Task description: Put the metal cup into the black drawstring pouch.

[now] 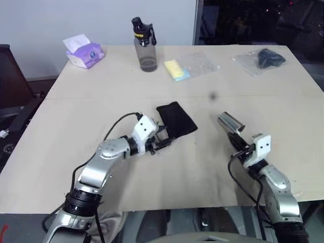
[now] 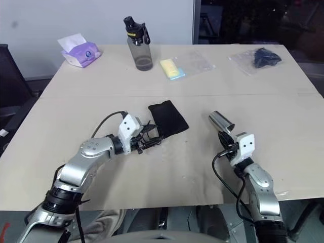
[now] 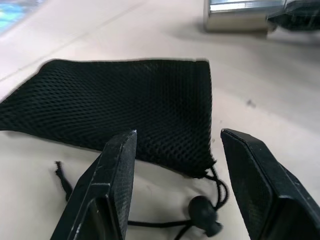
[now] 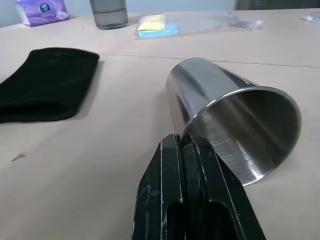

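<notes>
- My left gripper [image 3: 175, 185]: 2 fingers spread apart, nothing between them, poised at the corded mouth end of the black drawstring pouch [image 1: 176, 119].
- Pouch lies flat, mid-table [image 1: 76, 131].
- My right gripper [image 4: 186, 145]: fingers pinched tight on the rim of the metal cup [image 4: 225, 120], cup tipped on its side, right of the pouch.

My two head cams look forward and down over the whole worktop [image 1: 167, 177], basically the same shot. Left wrist cam sits low and super close on the black drawstring pouch [image 3: 125, 105], metal cup [image 3: 240, 15] at 1 o'clock. Right wrist cam hugs the cup, pouch at 10 o'clock.
</notes>
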